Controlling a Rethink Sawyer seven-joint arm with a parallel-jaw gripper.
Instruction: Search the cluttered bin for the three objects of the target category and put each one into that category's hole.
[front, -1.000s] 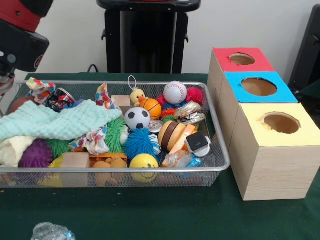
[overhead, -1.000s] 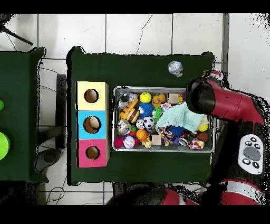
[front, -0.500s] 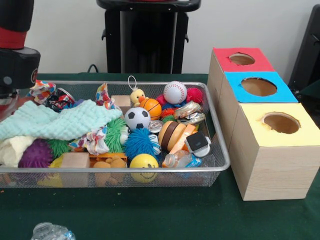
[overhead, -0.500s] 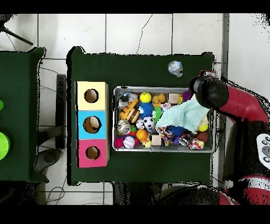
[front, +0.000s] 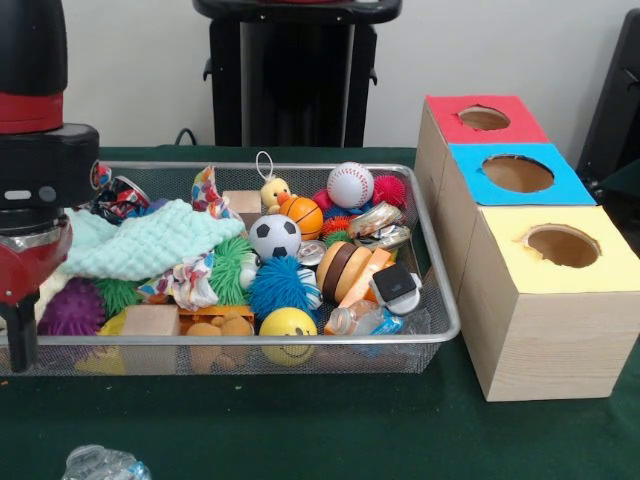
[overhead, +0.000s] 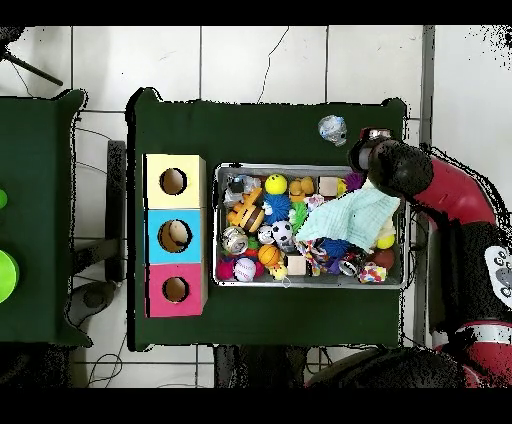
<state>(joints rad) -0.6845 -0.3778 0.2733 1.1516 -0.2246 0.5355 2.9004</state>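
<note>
Arm (front: 35, 170) is down at the bin's (front: 440, 300) end farthest from the boxes, partly over the mint cloth (front: 140, 240). Pincer (front: 22, 345) shows one dark finger by the bin's front corner; can't tell if it's apart or together, nothing visibly held.

Step looks like search/approach, no pick yet. Target category isn't evident from the scene. Candidates: baseball (front: 350, 184), soccer ball (front: 274, 237), basketball (front: 303, 216), all mid-bin, clustered near each other and well apart from the arm. Red (front: 484, 118), blue (front: 517, 173), yellow (front: 562, 245) holes sit on the boxes beside the bin's other end; overhead, something seems to lie in the blue hole.

Next: reach down to the clear crumpled plastic on the table in front of the bin. Tight packing among the balls, so a clean top-down grasp is needed there.
</note>
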